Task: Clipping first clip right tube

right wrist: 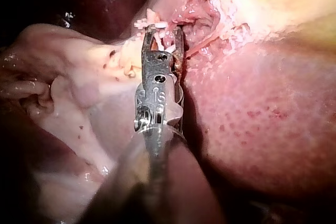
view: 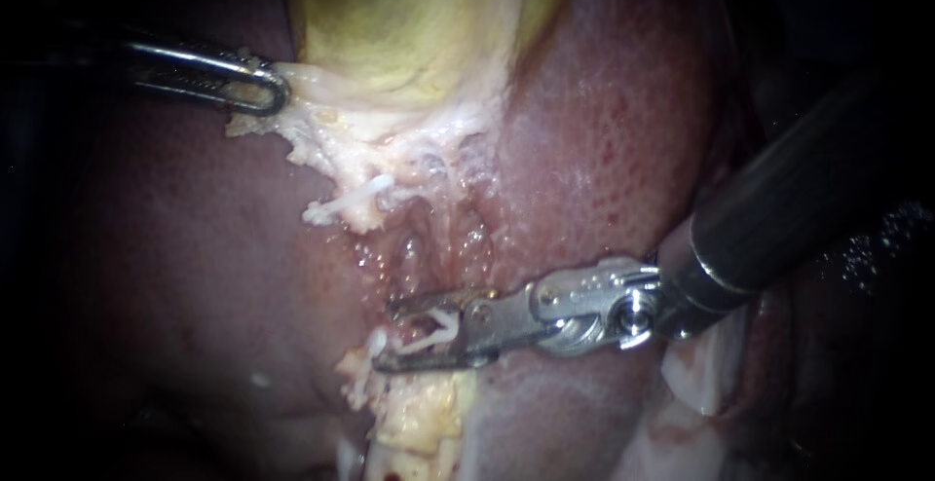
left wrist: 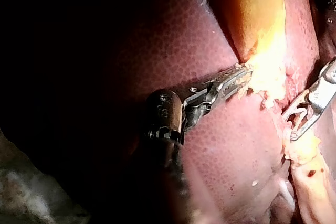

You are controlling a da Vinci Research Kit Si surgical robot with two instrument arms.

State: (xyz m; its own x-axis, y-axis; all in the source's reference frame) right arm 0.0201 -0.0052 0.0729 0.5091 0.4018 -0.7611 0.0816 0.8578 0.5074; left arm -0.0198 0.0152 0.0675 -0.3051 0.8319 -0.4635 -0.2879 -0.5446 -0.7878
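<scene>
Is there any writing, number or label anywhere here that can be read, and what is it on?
On the right instrument: a small stamped mark on the metal behind its jaws, too small and blurred to read.
On the left instrument: no legible mark.
On the liver and the gallbladder: no words, labels or signs.

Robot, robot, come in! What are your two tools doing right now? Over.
Left instrument: jaws shut on pale tissue at the gallbladder edge. Right instrument: jaws open around the tube. Nothing seen in the way.
</scene>
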